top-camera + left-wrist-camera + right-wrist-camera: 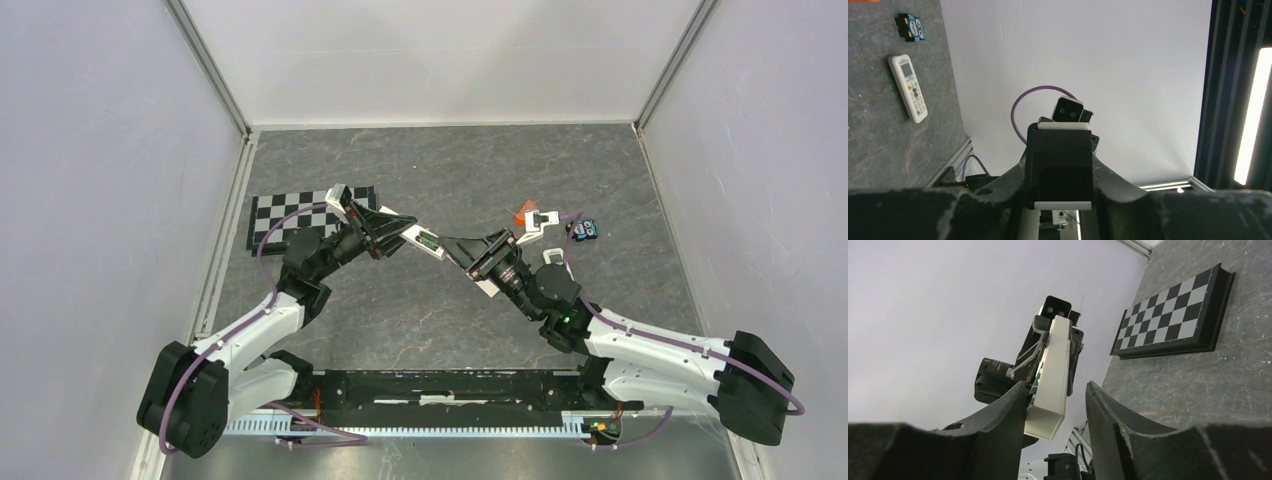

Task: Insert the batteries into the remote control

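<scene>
Two claws are seen in mid-air just beside the chessboard. The remote control is pinched at one end by the left claw; the right claw is spread around its free end. Light, stiff, slick plastic is judged, best gripped across its long edges.

Nothing legible turned up, no word or number anywhere. The white handset on the table showed button marks too small to read, and the blue-and-yellow pack just beyond it carried only blurred print.
</scene>
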Controlling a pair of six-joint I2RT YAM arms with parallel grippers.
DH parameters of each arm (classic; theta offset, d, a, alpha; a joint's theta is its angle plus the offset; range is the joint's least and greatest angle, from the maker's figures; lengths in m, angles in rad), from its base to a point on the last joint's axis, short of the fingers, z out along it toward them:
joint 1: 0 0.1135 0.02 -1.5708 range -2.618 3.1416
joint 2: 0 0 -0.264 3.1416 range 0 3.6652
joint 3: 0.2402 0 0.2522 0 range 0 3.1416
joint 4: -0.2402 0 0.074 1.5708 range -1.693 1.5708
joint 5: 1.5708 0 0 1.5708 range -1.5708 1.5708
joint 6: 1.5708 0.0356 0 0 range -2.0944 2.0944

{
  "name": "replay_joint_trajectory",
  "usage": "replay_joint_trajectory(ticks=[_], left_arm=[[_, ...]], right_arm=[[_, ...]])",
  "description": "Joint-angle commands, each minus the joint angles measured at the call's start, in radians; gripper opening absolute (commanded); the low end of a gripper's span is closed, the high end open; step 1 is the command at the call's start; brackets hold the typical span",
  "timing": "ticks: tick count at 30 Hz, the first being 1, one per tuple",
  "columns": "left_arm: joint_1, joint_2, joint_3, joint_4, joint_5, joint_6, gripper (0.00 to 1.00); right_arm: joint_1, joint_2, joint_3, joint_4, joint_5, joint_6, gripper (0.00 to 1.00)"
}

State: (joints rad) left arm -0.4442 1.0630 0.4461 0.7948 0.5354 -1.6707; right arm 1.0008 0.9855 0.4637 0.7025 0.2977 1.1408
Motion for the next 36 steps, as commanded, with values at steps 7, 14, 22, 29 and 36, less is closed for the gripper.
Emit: replay_joint_trajectory(ticks=[7, 14, 22, 29, 36], left_arm=[[-0.003, -0.073, 0.077, 0.095, 0.083, 0.134, 0.02], [-0.003, -0.113, 0.095, -0.053, 0.076, 0.274, 0.02], [-0.003, -0.190, 0.090, -0.314, -0.020, 0.486, 0.02], [-0.021, -0.126, 0.008, -0.306, -0.120, 0.512, 0.02], [-0.113, 0.029, -0.067, -0.230, -0.266, 0.535, 0.02]], right_arm=[[-0.010, 0.035, 0.107, -0.305, 0.096, -0.077, 0.47], [-0.018, 0.031, 0.197, -0.478, 0.059, -0.383, 0.51], [-0.034, -0.109, 0.198, -0.510, -0.007, -0.625, 0.81], [-0.039, -0.118, 0.273, -0.617, -0.040, -0.722, 0.92], [-0.041, -0.093, 0.269, -0.683, -0.085, -0.733, 0.93]])
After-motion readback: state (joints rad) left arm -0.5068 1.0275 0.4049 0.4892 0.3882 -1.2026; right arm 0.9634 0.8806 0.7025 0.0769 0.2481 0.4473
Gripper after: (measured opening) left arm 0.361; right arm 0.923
